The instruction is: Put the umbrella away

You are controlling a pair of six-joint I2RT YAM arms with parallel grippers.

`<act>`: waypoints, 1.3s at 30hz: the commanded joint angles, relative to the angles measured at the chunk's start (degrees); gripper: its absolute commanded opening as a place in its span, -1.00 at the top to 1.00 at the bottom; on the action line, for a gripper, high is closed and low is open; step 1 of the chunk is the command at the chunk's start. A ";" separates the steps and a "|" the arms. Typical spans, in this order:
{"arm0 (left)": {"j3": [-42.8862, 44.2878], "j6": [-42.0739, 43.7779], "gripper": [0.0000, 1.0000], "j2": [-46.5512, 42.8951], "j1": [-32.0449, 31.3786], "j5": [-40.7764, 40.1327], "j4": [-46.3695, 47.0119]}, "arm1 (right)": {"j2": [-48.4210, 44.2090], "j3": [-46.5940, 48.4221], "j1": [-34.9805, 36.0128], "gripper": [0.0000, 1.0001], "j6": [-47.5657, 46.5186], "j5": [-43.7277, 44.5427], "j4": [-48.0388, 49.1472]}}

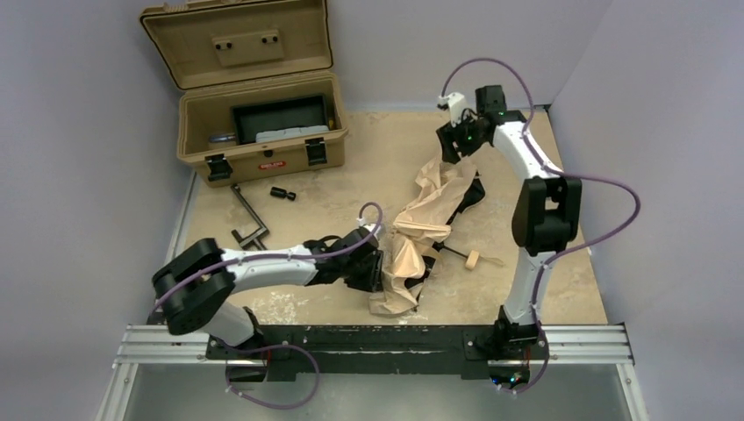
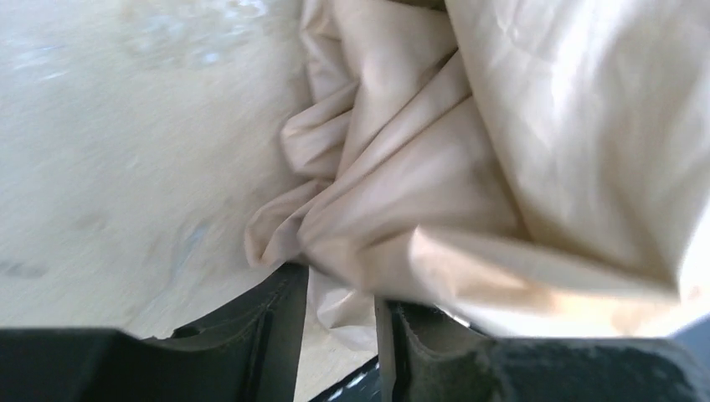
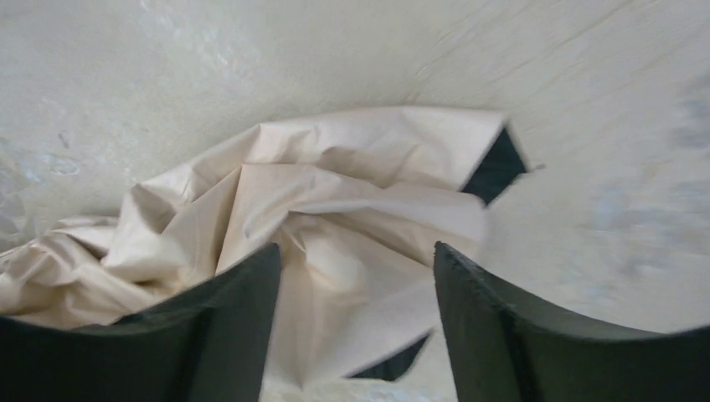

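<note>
The table (image 1: 351,189) fills the top view, with a tan case (image 1: 254,151) standing open at 10 o'clock, lid tipped back against the wall. The right arm (image 1: 544,210) rises from its base at 5 o'clock and reaches back toward 1 o'clock. The left arm (image 1: 254,267) lies low from 8 o'clock toward the centre. The umbrella (image 1: 421,228) is a crumpled beige heap on the table, running from just past centre at 1 o'clock down to 6 o'clock, well apart from the case. Its pale handle (image 1: 473,260) sticks out on a thin dark shaft at 4 o'clock. The left gripper (image 1: 375,263) meets the heap's near end; its wrist view shows the fingers (image 2: 285,327) partly open, not pinching the cloth (image 2: 469,167). The right gripper (image 1: 454,149) is at the far end, its fingers (image 3: 243,310) wide apart with the cloth (image 3: 335,193) bunched between and under them. A bent metal crank (image 1: 248,219) and a small black cylinder (image 1: 281,194) lie just in front of the case.
</note>
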 commanded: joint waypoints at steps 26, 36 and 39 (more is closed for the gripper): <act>-18.72 0.87 -0.81 -57.73 0.28 -18.26 -4.46 | -33.14 -51.45 -3.86 -0.21 -30.20 -14.66 2.72; -18.52 0.16 -0.79 -55.12 0.28 -17.19 -2.25 | -32.55 -54.57 4.48 -0.10 -23.11 -7.20 9.64; -18.91 -0.27 -0.79 -55.45 0.30 -17.09 -2.18 | -33.22 -57.34 5.93 -0.04 -22.01 -3.43 11.66</act>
